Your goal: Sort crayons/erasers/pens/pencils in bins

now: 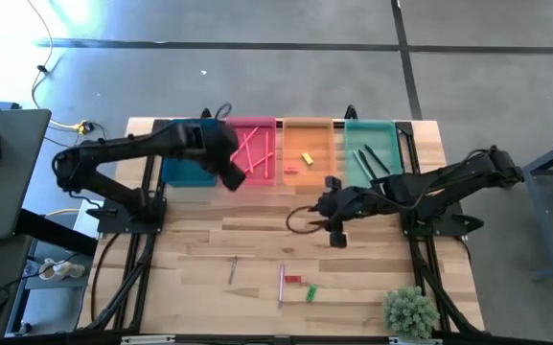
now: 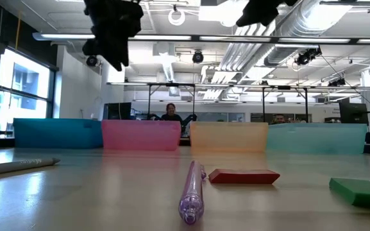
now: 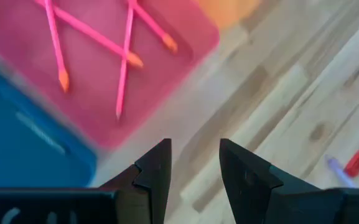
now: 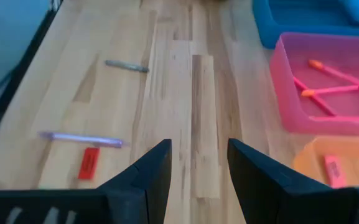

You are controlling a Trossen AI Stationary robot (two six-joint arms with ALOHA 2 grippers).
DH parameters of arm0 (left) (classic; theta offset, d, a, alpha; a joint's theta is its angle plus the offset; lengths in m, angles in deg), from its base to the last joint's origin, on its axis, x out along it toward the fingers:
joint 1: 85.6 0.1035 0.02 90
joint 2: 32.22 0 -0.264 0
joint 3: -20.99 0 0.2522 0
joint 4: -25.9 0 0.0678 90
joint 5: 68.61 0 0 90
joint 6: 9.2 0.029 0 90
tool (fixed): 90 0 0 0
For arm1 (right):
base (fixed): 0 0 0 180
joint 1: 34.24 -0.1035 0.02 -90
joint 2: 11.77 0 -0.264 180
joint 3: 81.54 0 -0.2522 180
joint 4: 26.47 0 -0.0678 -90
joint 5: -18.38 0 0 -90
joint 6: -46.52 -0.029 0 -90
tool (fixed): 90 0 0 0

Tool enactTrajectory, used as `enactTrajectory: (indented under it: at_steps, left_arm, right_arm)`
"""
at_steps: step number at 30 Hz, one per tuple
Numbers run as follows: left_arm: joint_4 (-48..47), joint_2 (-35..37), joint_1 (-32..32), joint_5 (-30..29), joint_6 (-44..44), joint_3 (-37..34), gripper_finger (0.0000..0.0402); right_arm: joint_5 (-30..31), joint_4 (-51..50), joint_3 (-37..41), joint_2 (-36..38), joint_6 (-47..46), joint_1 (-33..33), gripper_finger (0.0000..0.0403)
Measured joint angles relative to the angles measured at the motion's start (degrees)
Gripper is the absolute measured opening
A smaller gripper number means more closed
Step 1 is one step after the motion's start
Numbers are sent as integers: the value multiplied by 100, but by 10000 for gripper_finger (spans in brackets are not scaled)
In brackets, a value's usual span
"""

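A pale wooden table point(image 1: 257, 240) stands on a grey floor, and past its far edge the low view looks into an open workshop with exposed ducts, ceiling lights and two people seated behind the bins. Along the far edge four bins sit side by side: from the left a teal-blue bin point(image 1: 188, 174), a pink-red bin point(image 1: 264, 129), an orange bin point(image 1: 307, 129) and a mint-green bin point(image 1: 369, 129). The left gripper point(image 1: 233, 176) hangs above the near edge of the pink-red bin, beside the teal-blue one; its wrist view shows the two fingers point(image 3: 156, 176) parted with nothing between them. The right gripper point(image 1: 337, 238) hovers over bare wood just near of the orange bin, its fingers point(image 4: 151, 176) also apart and empty. Inside the pink-red bin lie crossed pencils point(image 1: 255, 149). The orange bin holds a yellow eraser point(image 1: 307, 158) and a red eraser point(image 1: 290, 172). The mint-green bin holds dark pens point(image 1: 367, 158). The teal-blue bin looks empty, though partly hidden by the left arm. On the near part of the table lie a grey stick point(image 1: 233, 269), a pale purple pen point(image 1: 281, 285), another red eraser point(image 1: 293, 280) touching or just beside it, and a green eraser point(image 1: 311, 293). A small green plant point(image 1: 410, 311) sits at the near right corner.
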Motion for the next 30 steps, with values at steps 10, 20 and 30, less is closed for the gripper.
enactTrajectory:
  at_steps: [10,20,30]
  left_arm:
    - [-207,-3,-1908,-822,-2052,-698,114]
    - [-170,0,-3024,-891,-3520,-949,106]
    - [-184,0,-3499,-1125,-4044,-949,106]
  right_arm:
    - [-612,-822,-515,-561,1128,-305,149]
    - [-631,-854,-515,-1071,2055,-760,150]
    - [-752,-463,-515,-1640,2654,-1229,177]
